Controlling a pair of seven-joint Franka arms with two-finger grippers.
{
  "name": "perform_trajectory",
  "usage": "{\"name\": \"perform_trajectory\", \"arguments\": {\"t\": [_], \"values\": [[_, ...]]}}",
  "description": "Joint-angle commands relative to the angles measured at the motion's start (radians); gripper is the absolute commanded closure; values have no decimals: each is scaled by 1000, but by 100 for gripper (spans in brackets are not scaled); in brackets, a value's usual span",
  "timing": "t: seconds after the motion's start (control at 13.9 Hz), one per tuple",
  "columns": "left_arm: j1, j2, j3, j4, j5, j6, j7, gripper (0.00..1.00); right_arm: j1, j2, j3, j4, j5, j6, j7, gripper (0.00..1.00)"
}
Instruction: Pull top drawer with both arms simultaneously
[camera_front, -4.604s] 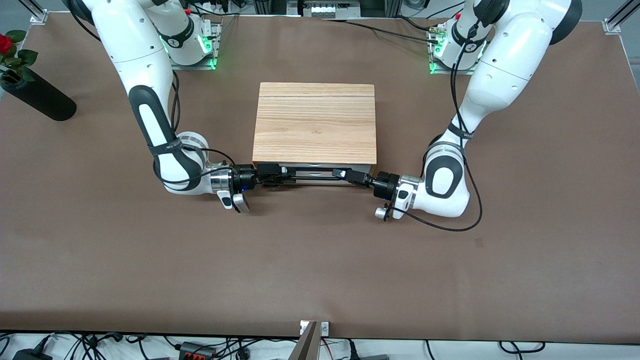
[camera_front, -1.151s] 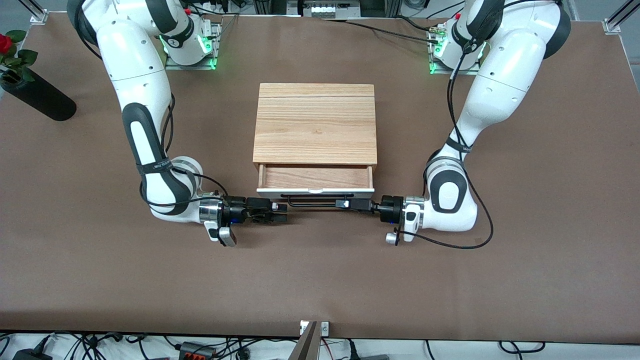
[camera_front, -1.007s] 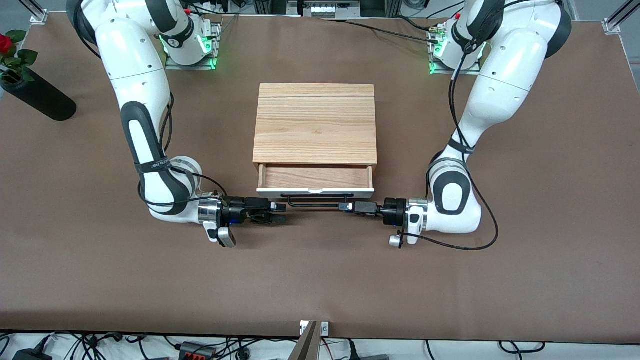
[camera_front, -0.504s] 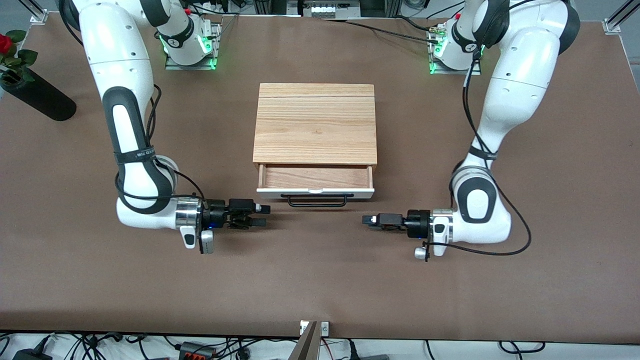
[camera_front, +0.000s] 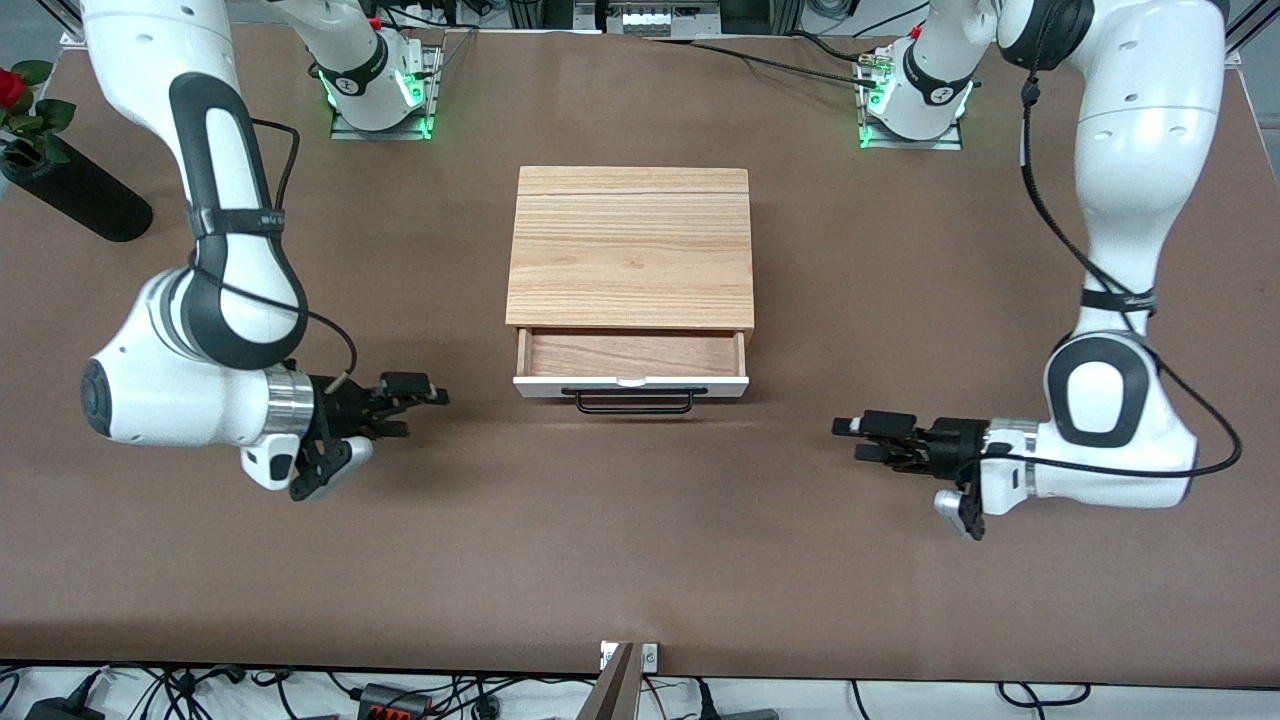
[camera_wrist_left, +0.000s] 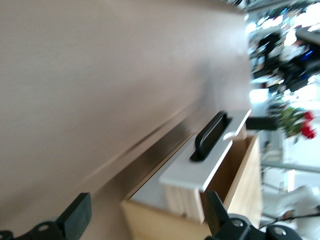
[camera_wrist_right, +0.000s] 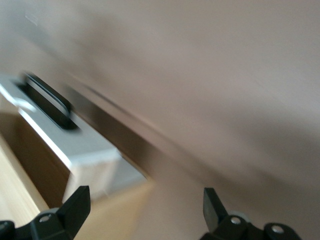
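The top drawer (camera_front: 631, 384) stands partly pulled out of the light wood cabinet (camera_front: 630, 245), its wood-grain inside (camera_front: 632, 354) showing. Its white front carries the black bar handle (camera_front: 634, 402). My right gripper (camera_front: 418, 410) is open and empty over the table, off the drawer toward the right arm's end. My left gripper (camera_front: 858, 438) is open and empty over the table, toward the left arm's end. In the left wrist view the drawer front (camera_wrist_left: 200, 167) and handle (camera_wrist_left: 210, 135) show past my open gripper (camera_wrist_left: 146, 220). The right wrist view shows the front (camera_wrist_right: 70, 142) and handle (camera_wrist_right: 47, 100) past my open gripper (camera_wrist_right: 145, 207).
A black vase (camera_front: 75, 195) with a red rose (camera_front: 10, 85) lies at the right arm's end of the brown table (camera_front: 640, 560). The arm bases (camera_front: 375, 90) stand at the table's edge farthest from the front camera.
The drawer was pulled out from shut. Both grippers then let go of the handle and moved apart, each toward its own end of the table. The drawer has stayed put.
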Motion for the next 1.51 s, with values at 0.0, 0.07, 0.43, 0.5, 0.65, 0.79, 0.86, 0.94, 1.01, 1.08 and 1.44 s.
{"name": "perform_trajectory", "arguments": {"t": [0.0, 0.07, 0.43, 0.5, 0.65, 0.79, 0.86, 0.94, 1.01, 1.08, 1.44], "values": [[-4, -119, 2, -17, 193, -14, -40, 0, 14, -84, -37, -27, -261, -127, 142, 0], [-2, -148, 2, -20, 259, -20, -63, 0, 11, -110, -37, -26, -382, -176, 190, 0], [-2, -283, 2, -29, 521, -75, -118, 0, -1, -291, -54, -20, -558, -349, 410, 0], [0, -297, 3, -28, 554, -94, -117, 0, 4, -324, -70, -18, -560, -372, 411, 0], [27, -306, 10, -14, 594, -156, -120, 0, 1, -384, -100, -17, -563, -423, 407, 0], [39, -329, 5, -11, 652, -172, -121, 0, -16, -388, -139, 2, -555, -451, 390, 0], [41, -352, 8, -8, 675, -172, -127, 0, -59, -381, -116, 40, -561, -455, 384, 0], [41, -372, 10, -14, 681, -171, -161, 0, -85, -396, -75, 49, -561, -437, 381, 0], [43, -400, 11, -16, 701, -171, -251, 0, -109, -407, -38, 46, -567, -426, 378, 0], [43, -413, 10, -16, 727, -174, -363, 0, -157, -434, 32, 28, -608, -429, 385, 0], [18, -478, -32, -22, 867, -240, -631, 0, -374, -687, 266, -341, -641, -207, 471, 0]]}}
